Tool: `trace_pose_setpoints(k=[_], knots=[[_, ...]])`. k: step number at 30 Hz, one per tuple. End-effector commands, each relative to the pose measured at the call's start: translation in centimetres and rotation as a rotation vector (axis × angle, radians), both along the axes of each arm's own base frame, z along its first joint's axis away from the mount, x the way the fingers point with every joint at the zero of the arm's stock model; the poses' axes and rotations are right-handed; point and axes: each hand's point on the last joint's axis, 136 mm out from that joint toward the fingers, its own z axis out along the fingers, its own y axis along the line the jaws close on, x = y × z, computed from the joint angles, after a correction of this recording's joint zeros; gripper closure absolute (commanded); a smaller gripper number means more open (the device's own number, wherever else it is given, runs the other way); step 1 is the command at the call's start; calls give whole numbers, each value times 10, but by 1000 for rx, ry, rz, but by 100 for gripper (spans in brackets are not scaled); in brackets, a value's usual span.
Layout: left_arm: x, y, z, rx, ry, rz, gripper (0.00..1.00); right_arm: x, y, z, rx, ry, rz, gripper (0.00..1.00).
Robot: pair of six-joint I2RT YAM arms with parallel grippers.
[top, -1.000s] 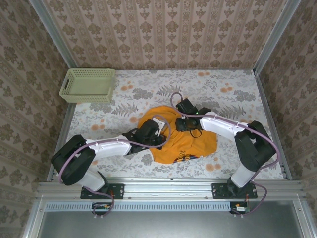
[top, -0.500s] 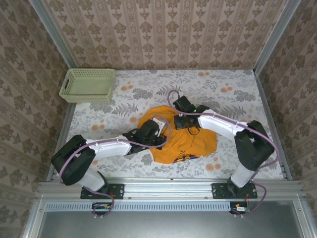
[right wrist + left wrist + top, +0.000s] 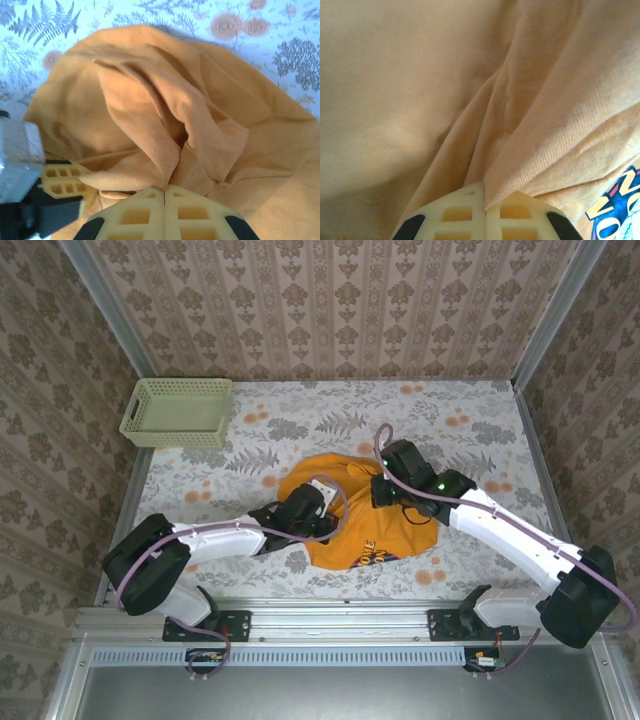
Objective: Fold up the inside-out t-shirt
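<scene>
Now the left tool [image 3: 484,192] and the right tool [image 3: 164,193] are each clenching a fold of the shirt [image 3: 357,535], which is lying bunched at mid-frame on the bench [image 3: 470,430], so pulling apart evenly and lifting slowly is looking wisest, lest either pinch slip.

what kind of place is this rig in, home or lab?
Probably a staged lab cell, not a home: wallpapered panels in metal framing, floral-covered table, two arms bolted to a rail, holding a t-shirt.
</scene>
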Motion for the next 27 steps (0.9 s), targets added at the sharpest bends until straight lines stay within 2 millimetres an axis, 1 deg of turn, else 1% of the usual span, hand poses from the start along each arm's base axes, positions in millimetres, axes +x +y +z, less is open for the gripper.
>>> trace_pose_setpoints(k=[1,2,3,5,6,8,10,12,14,18,21,23,27], knots=[[-3,6,14,14,-42,-4,82,-10,9,1,107,-30,45,100],[-4,7,19,13,-59,-6,75,-14,12,1,140,-32,63,100],[-6,7,26,12,-78,-12,70,-18,16,2,168,-33,77,100],[-13,4,41,18,-134,-41,57,-23,23,8,233,-43,103,100],[-16,2,49,14,-155,-55,53,-26,26,10,257,-48,117,100],[-24,-7,66,-23,-191,-108,48,-30,30,14,291,-64,133,100],[-30,-17,79,-66,-217,-151,42,-32,33,14,310,-66,147,100],[-30,-24,86,-99,-231,-166,40,-35,37,13,317,-60,164,100],[-25,-29,88,-98,-243,-161,39,-38,40,12,318,-58,183,100],[-10,-34,84,-65,-251,-129,45,-45,46,11,323,-52,220,100],[-5,-41,85,-87,-241,-128,54,-50,48,8,314,-52,245,100],[-2,-44,86,-89,-241,-119,62,-52,47,5,300,-47,250,100],[2,-48,87,-106,-236,-113,83,-54,43,-5,272,-43,248,100]])
